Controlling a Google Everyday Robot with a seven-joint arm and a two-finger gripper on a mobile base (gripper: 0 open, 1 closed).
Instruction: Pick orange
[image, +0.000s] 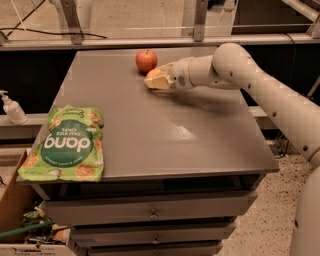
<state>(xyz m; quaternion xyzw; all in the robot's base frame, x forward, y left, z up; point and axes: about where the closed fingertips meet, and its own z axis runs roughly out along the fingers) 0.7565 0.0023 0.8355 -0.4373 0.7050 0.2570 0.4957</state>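
Observation:
The orange (151, 80) is a small pale orange-yellow fruit on the grey table (150, 130), at the far middle, just right of and nearer than the red apple (146, 60). My gripper (160, 78) reaches in from the right on the white arm (240, 75), low over the table. Its fingers sit around the orange and are closed on it. The orange rests at table level, and the gripper hides part of it. The apple stands free, a little apart from the gripper.
A green Dang chips bag (67, 143) lies at the table's front left corner. A soap dispenser (11, 107) stands on a ledge to the left. A cardboard box (15, 215) sits on the floor at lower left. Drawers are below the table top.

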